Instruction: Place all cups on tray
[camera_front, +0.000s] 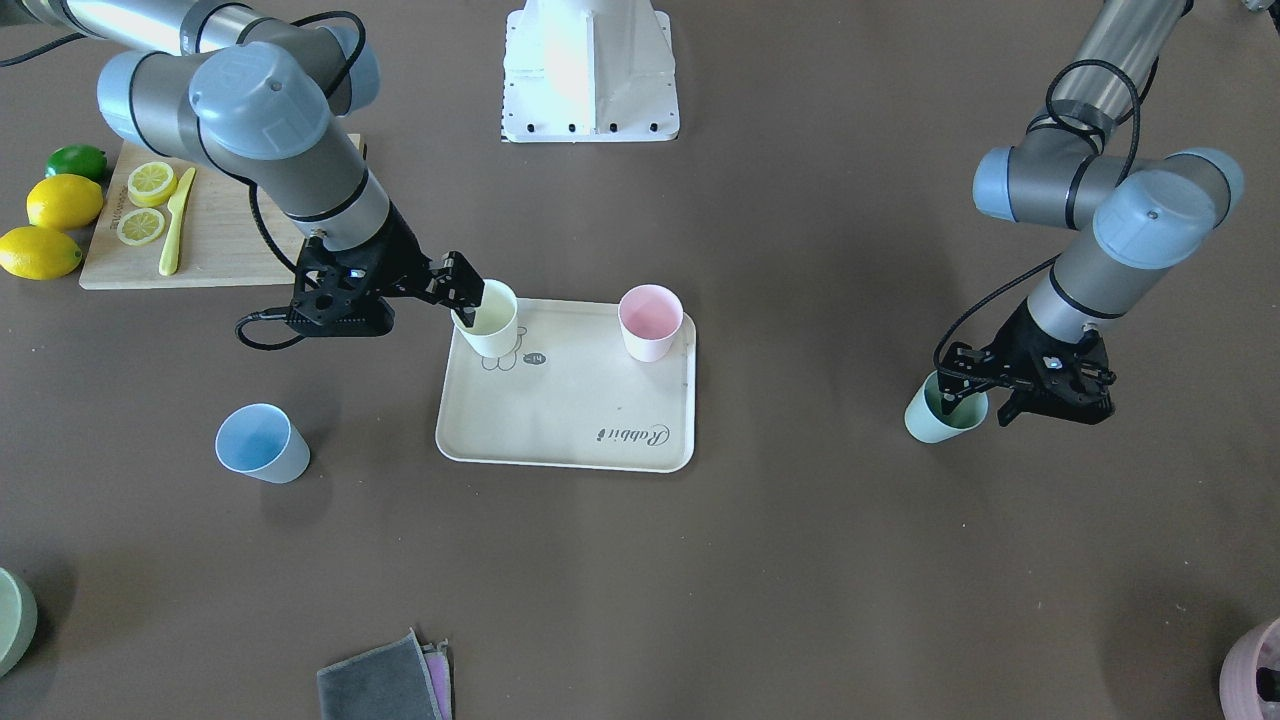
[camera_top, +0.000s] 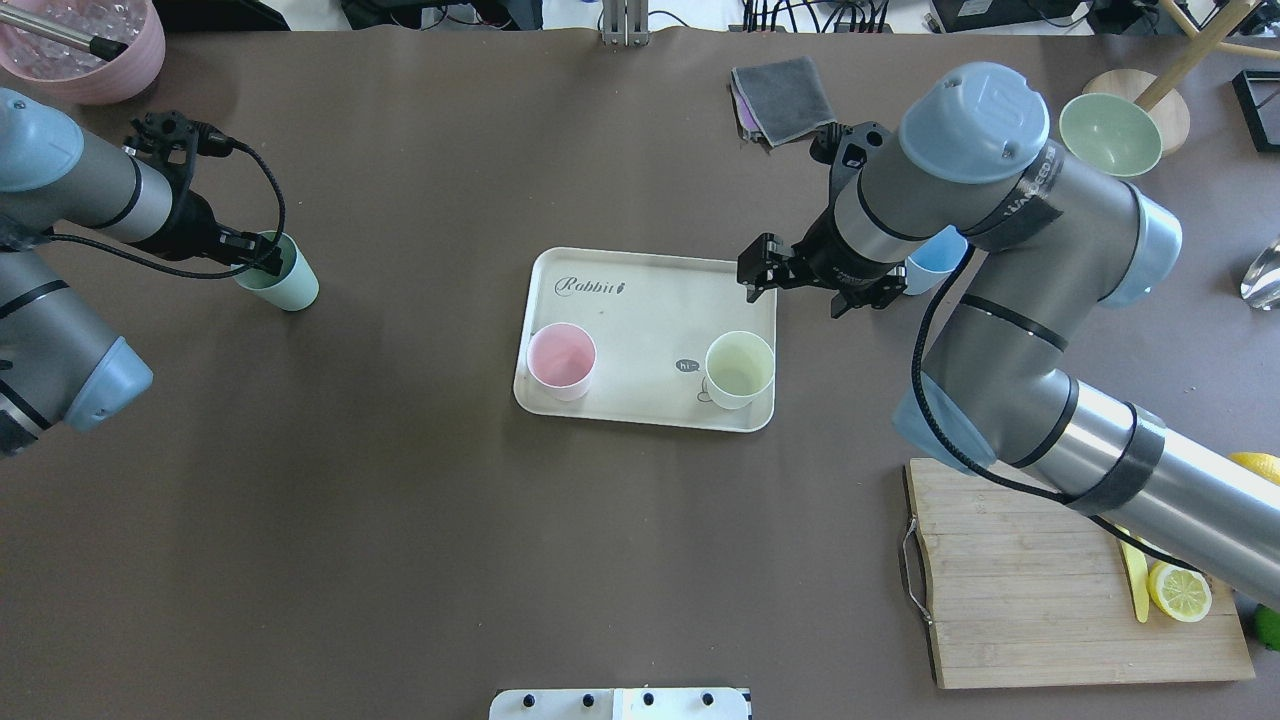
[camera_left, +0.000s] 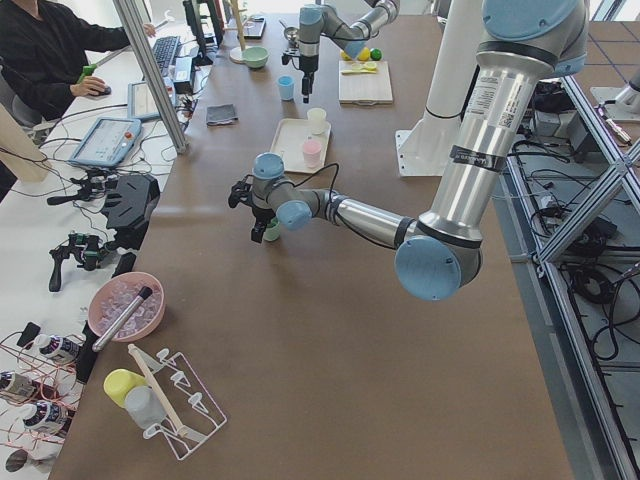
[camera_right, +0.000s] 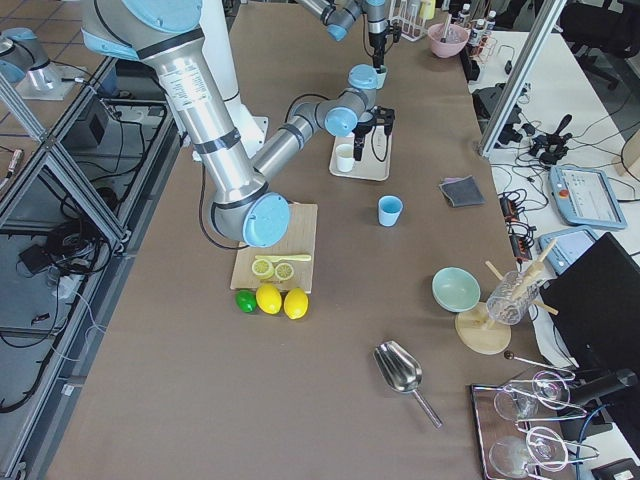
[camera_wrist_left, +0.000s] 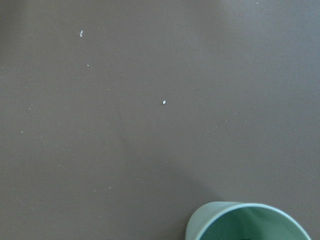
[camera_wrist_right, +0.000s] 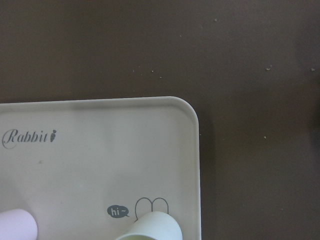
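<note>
The cream tray (camera_front: 570, 425) (camera_top: 650, 300) (camera_wrist_right: 100, 145) lies mid-table. The pale yellow cup (camera_front: 492, 322) (camera_top: 740, 368) (camera_wrist_right: 150, 226) and the light pink cup (camera_front: 650, 322) (camera_top: 561, 360) stand upright on it. My right gripper (camera_front: 462, 293) (camera_top: 762, 272) hovers open just above the yellow cup, holding nothing. The light blue cup (camera_front: 262, 443) (camera_top: 940, 262) stands on the table, partly hidden behind the right arm in the overhead view. The mint green cup (camera_front: 938, 412) (camera_top: 285, 275) (camera_wrist_left: 250, 223) stands on the table. My left gripper (camera_front: 975, 400) (camera_top: 262, 262) is at its rim, jaws apart.
A wooden cutting board (camera_front: 215, 245) (camera_top: 1040, 590) holds lemon slices and a yellow knife, with whole lemons (camera_front: 62, 202) and a lime beside it. A grey cloth (camera_front: 385, 682) (camera_top: 785, 95), a green bowl (camera_top: 1110, 133) and a pink bowl (camera_top: 85, 50) lie along the far edge.
</note>
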